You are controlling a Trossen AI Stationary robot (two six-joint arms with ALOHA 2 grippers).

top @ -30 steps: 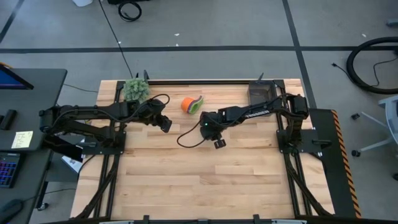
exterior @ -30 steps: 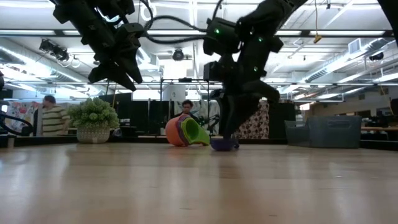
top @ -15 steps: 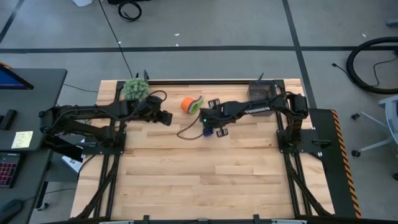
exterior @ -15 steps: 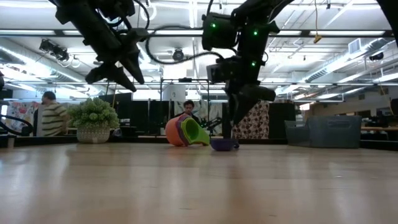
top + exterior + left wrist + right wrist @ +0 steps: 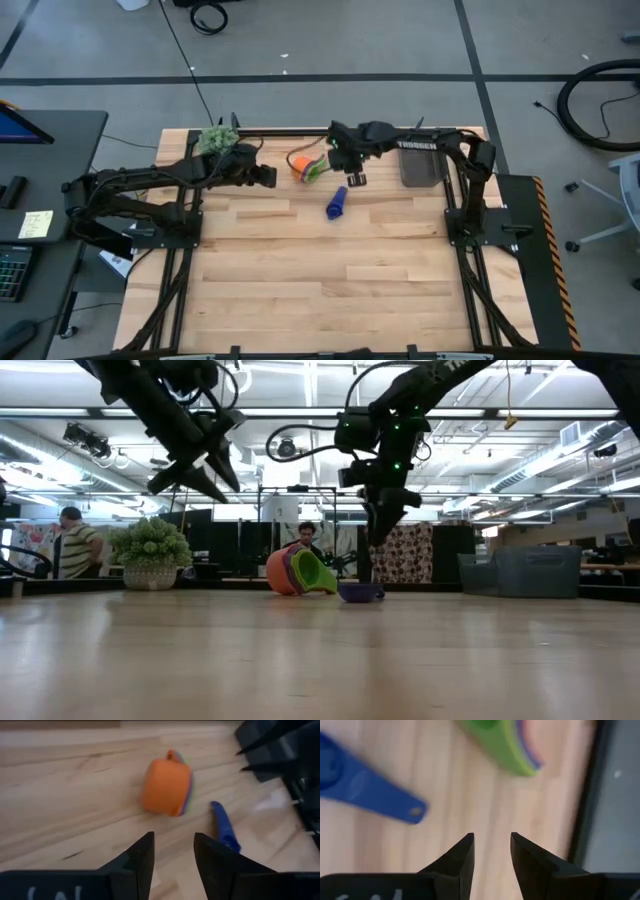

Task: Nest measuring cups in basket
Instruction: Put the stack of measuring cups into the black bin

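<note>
Blue measuring cup (image 5: 335, 204) alone, pierced handle (image 5: 415, 811) in right-wrist view

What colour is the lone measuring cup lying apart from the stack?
Blue measuring cup; clearest in the right wrist view.

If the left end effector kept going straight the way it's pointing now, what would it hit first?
Probably the nested measuring cups: the left end effector aims at the orange outer cup, with bare table between them. The loose blue cup lies just off that line, though depth is hard to judge.
</note>
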